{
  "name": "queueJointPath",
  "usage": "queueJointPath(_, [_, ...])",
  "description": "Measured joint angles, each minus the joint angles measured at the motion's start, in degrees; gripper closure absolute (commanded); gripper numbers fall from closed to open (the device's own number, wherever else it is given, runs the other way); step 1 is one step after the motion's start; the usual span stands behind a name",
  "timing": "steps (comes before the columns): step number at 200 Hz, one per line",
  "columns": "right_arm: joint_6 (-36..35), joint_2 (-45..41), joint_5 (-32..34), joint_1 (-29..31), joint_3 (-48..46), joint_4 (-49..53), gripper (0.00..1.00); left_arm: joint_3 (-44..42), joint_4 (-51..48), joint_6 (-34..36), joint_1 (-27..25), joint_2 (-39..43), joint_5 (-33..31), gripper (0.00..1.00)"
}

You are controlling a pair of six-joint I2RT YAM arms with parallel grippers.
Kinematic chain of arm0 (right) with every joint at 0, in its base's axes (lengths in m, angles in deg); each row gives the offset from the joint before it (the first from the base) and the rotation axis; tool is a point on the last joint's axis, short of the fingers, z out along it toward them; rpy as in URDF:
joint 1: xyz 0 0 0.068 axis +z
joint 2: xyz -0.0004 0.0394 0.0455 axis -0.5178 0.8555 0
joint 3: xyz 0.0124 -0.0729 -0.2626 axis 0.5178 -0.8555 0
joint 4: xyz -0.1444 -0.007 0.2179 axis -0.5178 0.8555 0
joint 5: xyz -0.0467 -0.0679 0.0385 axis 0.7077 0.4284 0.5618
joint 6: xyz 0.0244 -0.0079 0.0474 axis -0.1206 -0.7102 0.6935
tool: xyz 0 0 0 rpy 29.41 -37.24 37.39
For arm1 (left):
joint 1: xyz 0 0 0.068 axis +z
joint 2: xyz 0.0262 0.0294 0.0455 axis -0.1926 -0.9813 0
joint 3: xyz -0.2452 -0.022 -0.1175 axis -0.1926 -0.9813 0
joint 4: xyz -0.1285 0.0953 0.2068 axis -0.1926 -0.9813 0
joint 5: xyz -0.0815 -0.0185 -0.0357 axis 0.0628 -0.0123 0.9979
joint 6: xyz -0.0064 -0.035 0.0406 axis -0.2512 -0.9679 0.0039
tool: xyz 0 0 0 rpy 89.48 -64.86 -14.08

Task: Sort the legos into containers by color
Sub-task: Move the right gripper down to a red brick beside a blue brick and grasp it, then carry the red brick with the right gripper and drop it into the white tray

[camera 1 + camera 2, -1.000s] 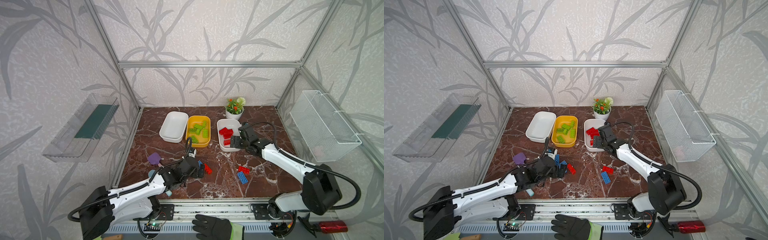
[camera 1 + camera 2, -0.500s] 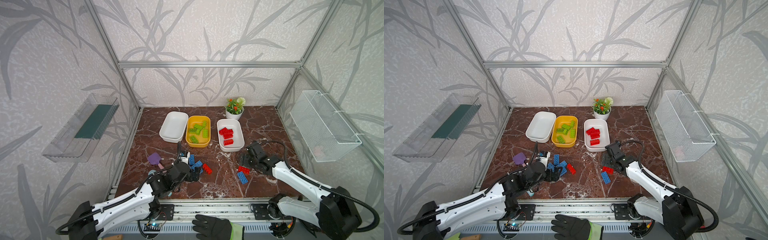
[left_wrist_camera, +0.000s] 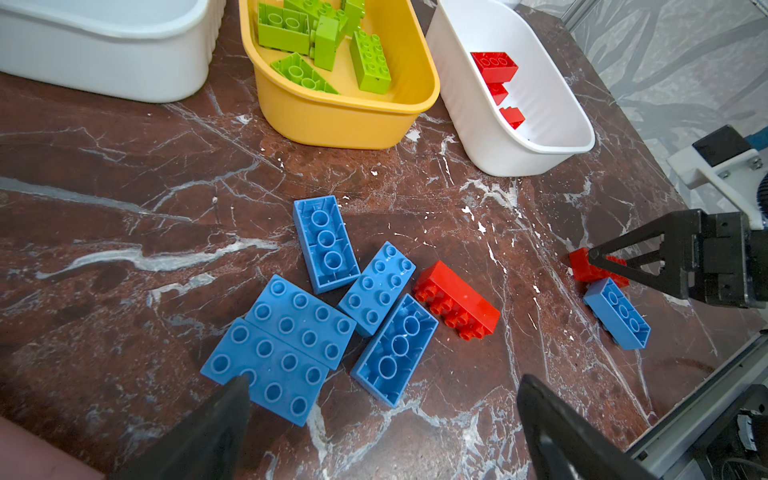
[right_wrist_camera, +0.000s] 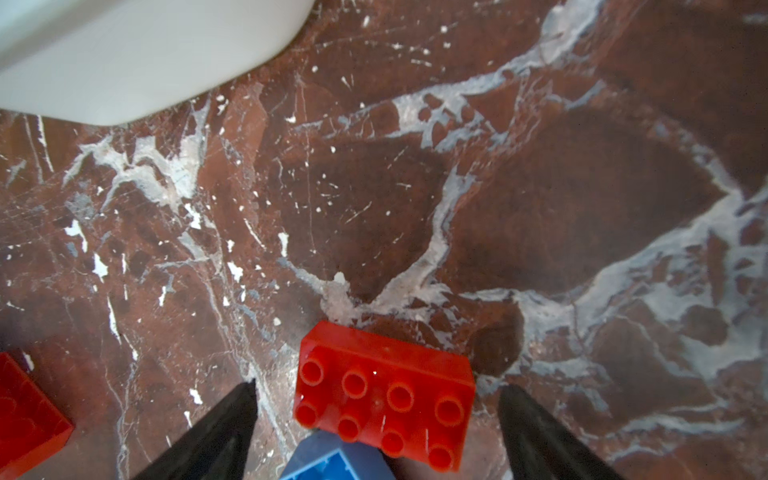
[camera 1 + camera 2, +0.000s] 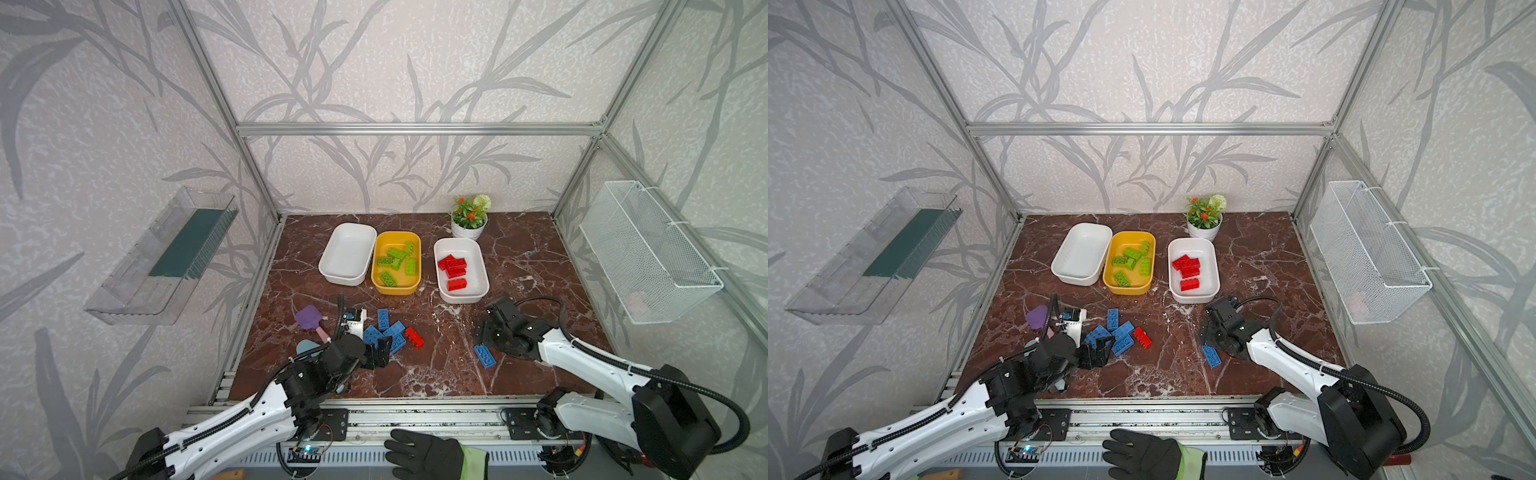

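Observation:
Three containers stand in a row: an empty white tub point(image 5: 348, 253), a yellow tub point(image 5: 395, 289) holding several green legos point(image 5: 395, 254), and a white tub point(image 5: 476, 266) holding red legos point(image 5: 454, 268). Several blue legos point(image 3: 324, 316) and a red one point(image 3: 457, 299) lie loose in front. My left gripper point(image 3: 384, 386) is open and empty, just short of that blue cluster. My right gripper point(image 4: 377, 386) is open, its fingers either side of a red lego point(image 4: 384, 395) with gaps on both sides. That red lego lies right against a blue one point(image 5: 485, 356).
A flower pot point(image 5: 468, 224) stands behind the right tub. A purple shovel point(image 5: 308, 318) and a teal one point(image 5: 306, 347) lie beside the left arm. A wire basket point(image 5: 648, 253) hangs on the right wall. An empty glove point(image 5: 428, 457) rests at the front rail.
My right gripper has come away from the right white tub toward the front and now sits over the loose red lego. My left gripper has drawn back slightly.

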Motion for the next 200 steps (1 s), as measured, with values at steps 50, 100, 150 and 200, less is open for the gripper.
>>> queueJointPath(50, [0.9, 4.3, 0.9, 0.1, 0.2, -1.0, 0.32, -0.8, -1.1, -0.4, 0.0, 1.6, -0.2, 0.01])
queueJointPath(100, [0.6, 5.4, 1.5, 0.2, 1.6, -0.3, 0.51, -0.8, -1.7, -0.3, 0.0, 1.9, -0.5, 0.01])
queueJointPath(150, [-2.4, 2.9, 2.9, 0.2, 9.3, 4.5, 0.52, -0.8, -2.2, -0.3, 0.0, 1.5, -0.8, 0.01])
queueJointPath(200, [-9.4, 7.1, 5.6, -0.7, 23.2, 2.7, 0.51, -0.5, -1.3, 0.2, 0.1, -6.0, -1.7, 0.01])
